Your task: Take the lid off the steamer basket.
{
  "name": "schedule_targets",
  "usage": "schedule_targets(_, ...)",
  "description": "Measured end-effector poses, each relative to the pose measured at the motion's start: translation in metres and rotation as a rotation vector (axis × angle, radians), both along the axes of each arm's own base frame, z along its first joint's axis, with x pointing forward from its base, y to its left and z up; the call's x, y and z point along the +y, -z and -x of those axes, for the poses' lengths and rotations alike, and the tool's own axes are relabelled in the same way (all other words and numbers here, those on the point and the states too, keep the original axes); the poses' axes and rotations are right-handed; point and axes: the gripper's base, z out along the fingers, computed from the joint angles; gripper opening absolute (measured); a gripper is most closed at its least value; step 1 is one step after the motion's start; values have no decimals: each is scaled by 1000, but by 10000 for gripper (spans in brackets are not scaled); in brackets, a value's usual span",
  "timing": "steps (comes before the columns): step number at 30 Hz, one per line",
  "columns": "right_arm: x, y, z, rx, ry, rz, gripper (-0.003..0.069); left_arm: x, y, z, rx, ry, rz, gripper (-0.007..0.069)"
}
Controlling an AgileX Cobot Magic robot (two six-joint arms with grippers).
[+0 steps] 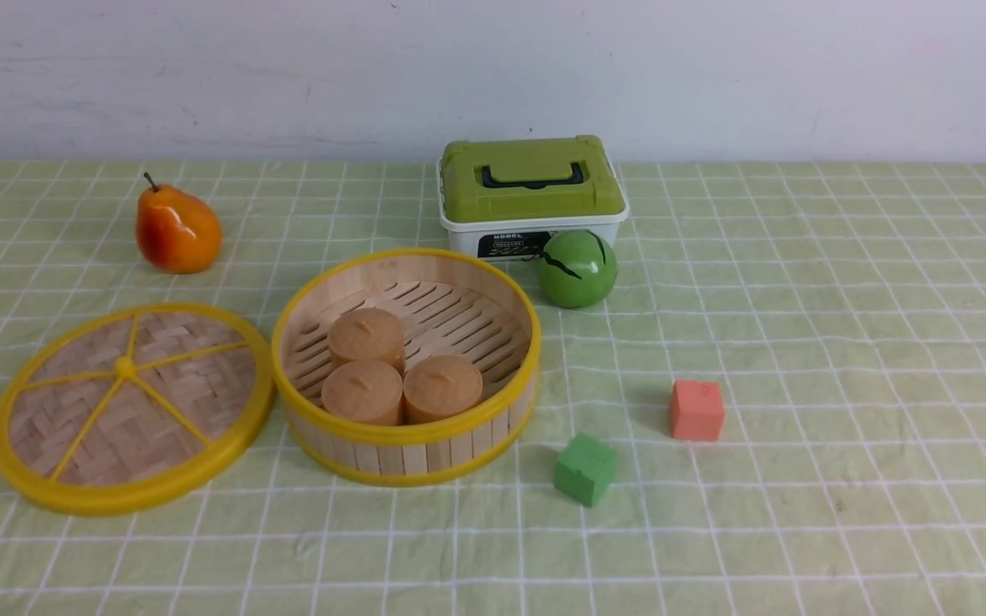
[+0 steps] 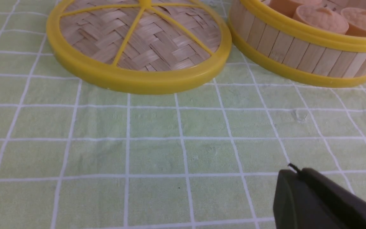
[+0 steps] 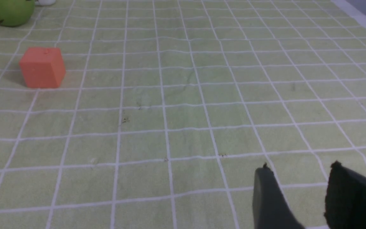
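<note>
The lid (image 1: 132, 406), a woven bamboo disc with yellow rim and spokes, lies flat on the cloth to the left of the steamer basket (image 1: 406, 368). The basket stands open and holds three tan buns (image 1: 399, 376). Both show in the left wrist view, the lid (image 2: 138, 41) and the basket (image 2: 300, 47) side by side. My left gripper (image 2: 294, 171) is shut and empty, low over the cloth in front of the lid. My right gripper (image 3: 300, 170) is open and empty over bare cloth. Neither gripper shows in the front view.
A white box with a green handled lid (image 1: 531, 195) stands behind the basket, with a green ball (image 1: 577, 269) beside it. A pear (image 1: 176, 229) sits at the far left. A green cube (image 1: 585, 468) and an orange cube (image 1: 696, 411) lie right of the basket.
</note>
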Motion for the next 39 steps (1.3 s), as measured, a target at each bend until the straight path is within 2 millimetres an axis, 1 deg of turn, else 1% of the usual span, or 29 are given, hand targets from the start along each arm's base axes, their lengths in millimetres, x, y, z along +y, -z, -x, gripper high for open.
schedule_targets(39, 0, 0, 0, 0, 0, 0, 241, 0, 0, 0, 0, 0, -1, -2)
